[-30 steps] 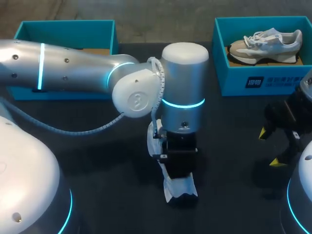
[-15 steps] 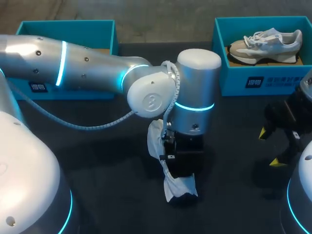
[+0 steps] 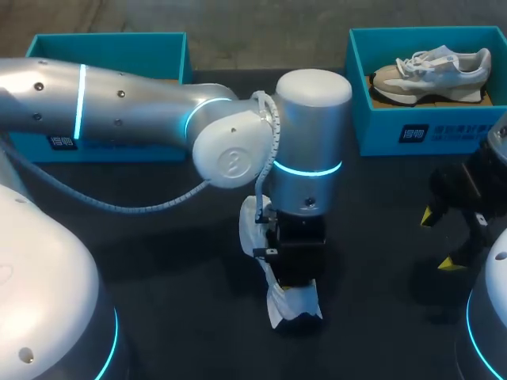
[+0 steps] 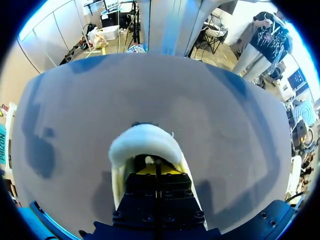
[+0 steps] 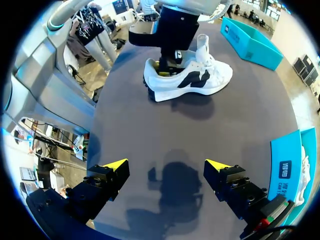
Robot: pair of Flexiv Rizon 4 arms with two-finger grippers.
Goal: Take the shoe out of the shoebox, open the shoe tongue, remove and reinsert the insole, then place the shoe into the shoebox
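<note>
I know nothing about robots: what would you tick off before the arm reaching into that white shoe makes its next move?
1. White shoe out of the box, upright on the table: ok.
2. Left gripper down inside the shoe's opening: ok.
3. Insole held: cannot tell, hidden inside.
4. Right gripper open, empty, clear of the shoe: ok.
5. Left shoebox free for the shoe: cannot tell, arm covers it.

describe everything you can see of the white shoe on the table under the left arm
The white shoe is a low sneaker with black side panels, a thick white sole and a tongue standing up, seemingly of mesh and synthetic material. It stands upright on its sole on the dark table. The left hand is down inside its opening, near the heel. The insole is hidden from view.
</note>
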